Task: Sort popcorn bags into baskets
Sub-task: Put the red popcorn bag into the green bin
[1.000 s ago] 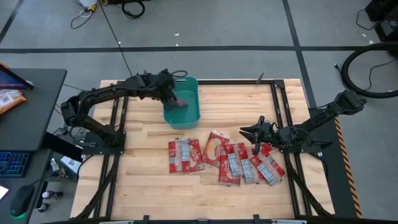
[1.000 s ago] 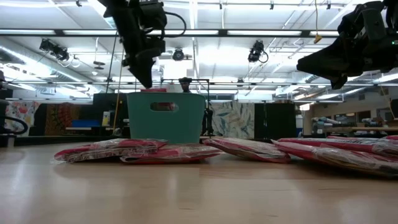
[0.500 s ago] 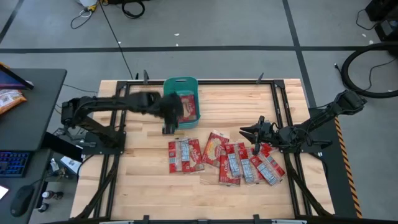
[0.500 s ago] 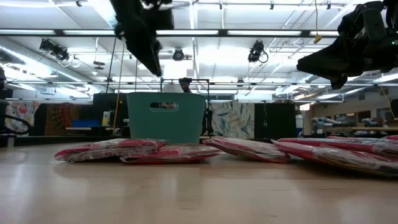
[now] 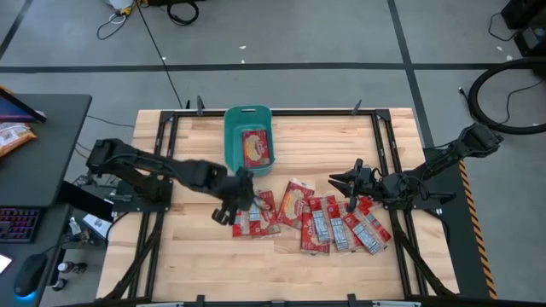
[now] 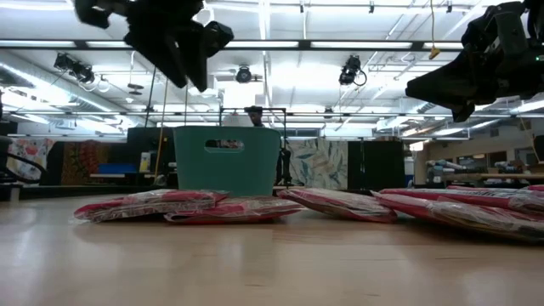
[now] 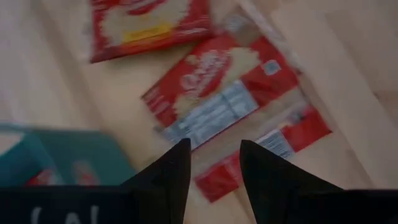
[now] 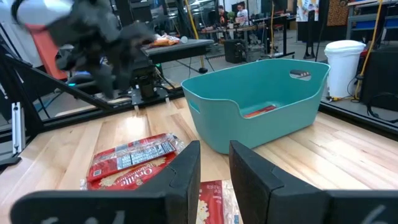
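Note:
The teal basket [image 5: 230, 141] stands at the table's far middle with one red popcorn bag [image 5: 256, 147] lying flat inside. Several red popcorn bags [image 5: 320, 223] lie flat and partly overlapping in a row on the table's near middle; they also show in the low view [image 6: 149, 204]. My left gripper [image 5: 239, 203] is open and empty, hanging above the leftmost bags [image 7: 211, 93] on the basket's near side. My right gripper [image 5: 345, 183] is open and empty, above the right end of the row, pointing toward the basket [image 8: 261, 99].
Black frame rails [image 5: 158, 170] run along the table's left and right sides. A desk with a keyboard [image 5: 26, 223] stands off the table's left. Bare wood [image 5: 256, 273] lies on the near side of the bags.
My left gripper has gone from above the basket toward the table's near edge, now above the leftmost bags. The red bag it had at the basket now lies flat inside it. My right arm has kept still.

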{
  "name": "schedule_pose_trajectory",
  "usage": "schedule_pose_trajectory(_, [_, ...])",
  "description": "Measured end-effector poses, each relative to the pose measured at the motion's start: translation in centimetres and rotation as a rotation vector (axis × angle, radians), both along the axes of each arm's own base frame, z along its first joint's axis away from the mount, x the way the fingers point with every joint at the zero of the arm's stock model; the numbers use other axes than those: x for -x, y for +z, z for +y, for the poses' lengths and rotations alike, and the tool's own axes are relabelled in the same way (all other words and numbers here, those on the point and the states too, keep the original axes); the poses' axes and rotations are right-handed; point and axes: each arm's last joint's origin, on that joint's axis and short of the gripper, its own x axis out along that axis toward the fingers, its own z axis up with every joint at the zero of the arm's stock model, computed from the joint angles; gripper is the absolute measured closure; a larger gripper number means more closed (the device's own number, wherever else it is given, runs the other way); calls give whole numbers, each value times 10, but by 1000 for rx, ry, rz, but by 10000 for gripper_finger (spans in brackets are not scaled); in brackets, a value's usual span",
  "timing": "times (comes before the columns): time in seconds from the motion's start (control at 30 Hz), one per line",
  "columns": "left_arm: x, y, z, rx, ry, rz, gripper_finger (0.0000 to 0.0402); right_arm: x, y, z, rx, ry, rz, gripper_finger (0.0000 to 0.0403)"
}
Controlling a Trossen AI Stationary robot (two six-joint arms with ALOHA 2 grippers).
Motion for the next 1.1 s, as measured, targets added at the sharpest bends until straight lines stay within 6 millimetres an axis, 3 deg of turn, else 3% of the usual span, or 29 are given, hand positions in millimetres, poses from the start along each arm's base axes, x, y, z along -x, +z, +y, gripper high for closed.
schedule_pose_trajectory(0.2, [6, -47, -36, -91, -160, 161, 258, 0, 0, 0, 0, 0, 1, 313])
schedule_pose_trajectory(0.43, [15, -74, -65, -273, -279, 210, 258, 0, 0, 0, 0, 0, 1, 313])
schedule_pose_trajectory(0.87, [21, -95, -86, -422, -325, 223, 258, 0, 0, 0, 0, 0, 0, 313])
schedule_pose_trajectory(1.1, [33, -117, -78, -561, -326, 221, 258, 0, 0, 0, 1, 0, 2, 313])
